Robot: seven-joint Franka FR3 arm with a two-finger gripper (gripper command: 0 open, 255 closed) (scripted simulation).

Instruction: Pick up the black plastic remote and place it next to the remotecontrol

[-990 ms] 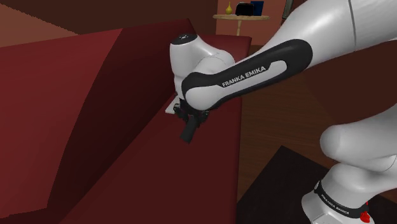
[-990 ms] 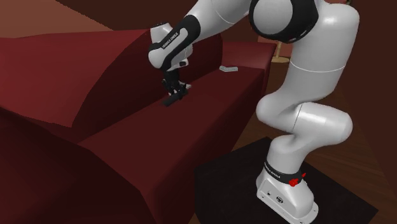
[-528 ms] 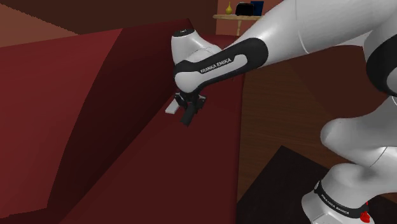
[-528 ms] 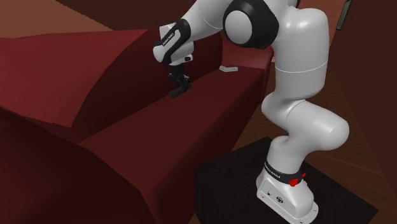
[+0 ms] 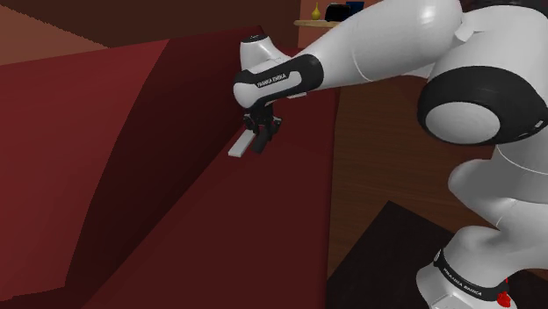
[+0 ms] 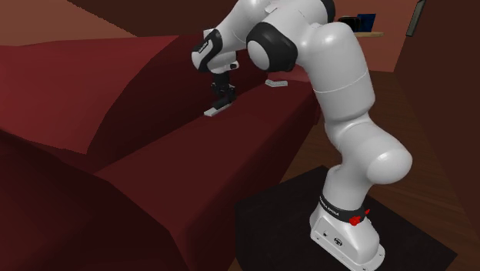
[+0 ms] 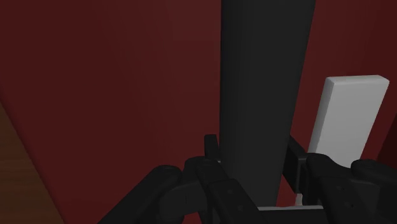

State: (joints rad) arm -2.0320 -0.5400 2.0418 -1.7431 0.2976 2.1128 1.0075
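Moved farther along the sofa seat (image 5: 263, 219) since a second ago, the fingers (image 7: 296, 167) pinch the black remote (image 7: 267, 89), which hangs just beside the white remote (image 5: 239, 146). Whether it touches the seat cannot be told; the fingers hide its near end.

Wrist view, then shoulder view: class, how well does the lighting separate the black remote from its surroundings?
Wrist view: black remote reads dark on the dim red sofa; white remote is bright. Shoulder view: the black one blends into the gripper.
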